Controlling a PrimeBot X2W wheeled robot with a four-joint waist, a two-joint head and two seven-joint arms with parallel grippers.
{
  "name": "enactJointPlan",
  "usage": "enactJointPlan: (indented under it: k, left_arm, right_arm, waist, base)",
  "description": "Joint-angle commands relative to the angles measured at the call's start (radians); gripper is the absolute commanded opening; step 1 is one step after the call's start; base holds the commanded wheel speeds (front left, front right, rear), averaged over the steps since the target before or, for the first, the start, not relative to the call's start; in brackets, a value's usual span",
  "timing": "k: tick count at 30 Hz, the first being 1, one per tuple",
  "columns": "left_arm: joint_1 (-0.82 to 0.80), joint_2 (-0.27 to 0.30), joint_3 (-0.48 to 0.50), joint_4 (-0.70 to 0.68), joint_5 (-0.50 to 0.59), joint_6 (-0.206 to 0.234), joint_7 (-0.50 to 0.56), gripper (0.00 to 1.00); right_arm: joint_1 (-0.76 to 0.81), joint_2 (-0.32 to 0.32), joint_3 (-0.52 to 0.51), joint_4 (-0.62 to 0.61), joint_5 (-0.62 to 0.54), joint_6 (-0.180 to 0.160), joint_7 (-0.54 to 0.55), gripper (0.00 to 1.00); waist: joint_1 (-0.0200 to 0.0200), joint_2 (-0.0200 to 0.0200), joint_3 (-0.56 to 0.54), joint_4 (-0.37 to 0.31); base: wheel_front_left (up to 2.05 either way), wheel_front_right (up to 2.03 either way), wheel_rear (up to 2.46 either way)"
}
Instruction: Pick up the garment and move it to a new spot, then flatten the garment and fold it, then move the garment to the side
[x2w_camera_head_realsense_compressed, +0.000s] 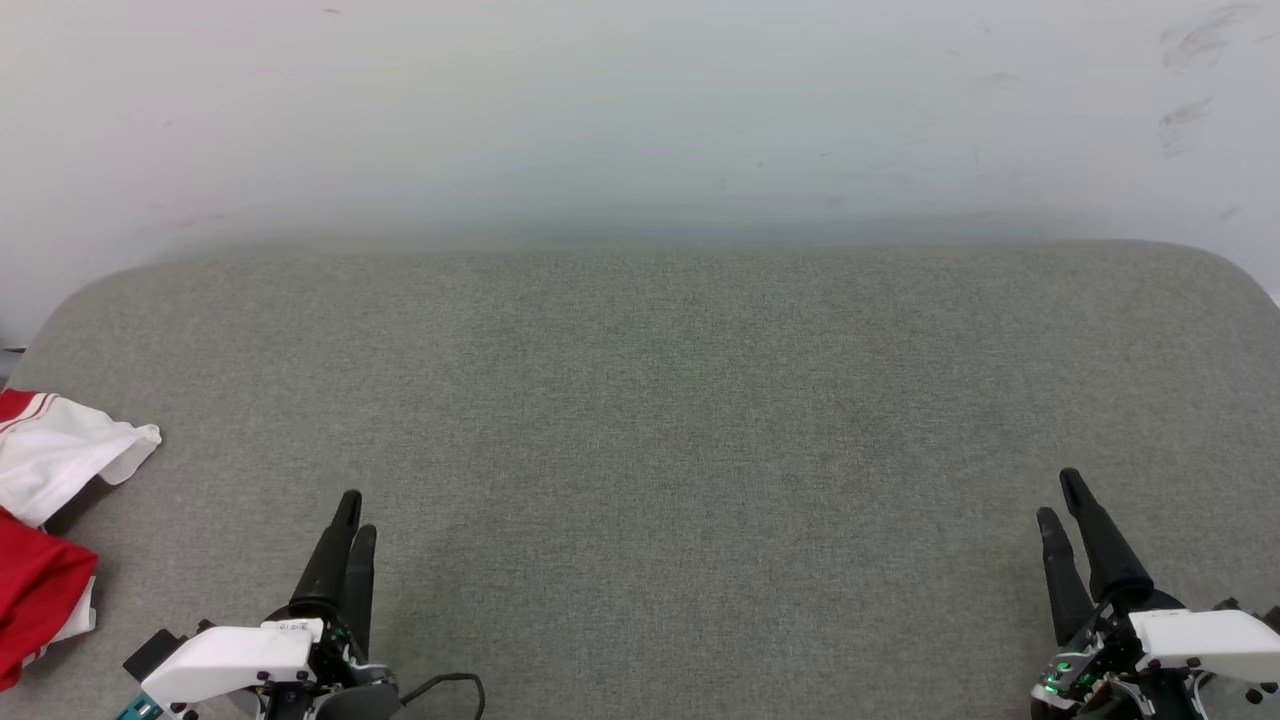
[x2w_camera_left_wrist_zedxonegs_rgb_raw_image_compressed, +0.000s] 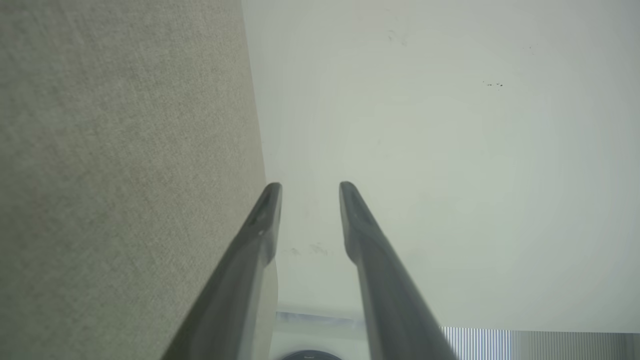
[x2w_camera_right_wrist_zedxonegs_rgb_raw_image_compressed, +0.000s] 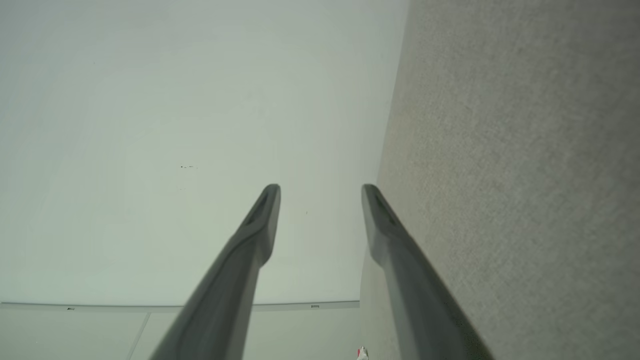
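Your left hand (x2w_camera_head_realsense_compressed: 358, 514) open, empty; right hand (x2w_camera_head_realsense_compressed: 1058, 497) likewise. Shirt (x2w_camera_head_realsense_compressed: 45, 480) crumpled at table (x2w_camera_head_realsense_compressed: 660, 400) left edge.

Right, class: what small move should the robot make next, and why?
Probably reach the left gripper leftward to the garment: it lies crumpled at the left edge of the grey surface, ungrasped, and that gripper, open and empty, is nearer than the right gripper.

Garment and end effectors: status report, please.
Left end effector open, empty. Right end effector open, empty. Garment bunched at grey surface's left edge, untouched. No obstruction seen.
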Motion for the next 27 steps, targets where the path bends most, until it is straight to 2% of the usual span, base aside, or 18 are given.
enactJointPlan:
  k: [1,17,23,27]
  left_arm:
    - [-0.019,0.002,-0.01,-0.023,-0.003,0.0,-0.011,1.0]
    - [-0.027,0.009,-0.096,-0.107,0.043,0.0,-0.088,1.0]
    - [-0.026,0.009,-0.1,-0.14,0.125,0.0,-0.115,1.0]
    - [-0.02,0.005,-0.099,-0.165,0.187,0.0,-0.131,1.0]
  right_arm:
    - [-0.017,0.0,0.008,-0.025,-0.002,0.0,-0.009,1.0]
    - [-0.004,-0.014,0.067,-0.11,-0.058,0.0,-0.087,1.0]
    - [0.0,-0.027,0.083,-0.128,-0.142,0.0,-0.114,1.0]
    - [0.002,-0.032,0.083,-0.135,-0.253,0.0,-0.13,1.0]
  waist:
    - [0.0,0.0,0.0,0.0]
    - [0.0,0.0,0.0,0.002]
    - [0.0,0.0,0.0,0.004]
    - [0.0,0.0,-0.002,0.005]
  base:
    - [0.0,0.0,0.0]
    - [0.0,0.0,0.0]
    - [0.0,0.0,0.0]
    - [0.0,0.0,0.0]
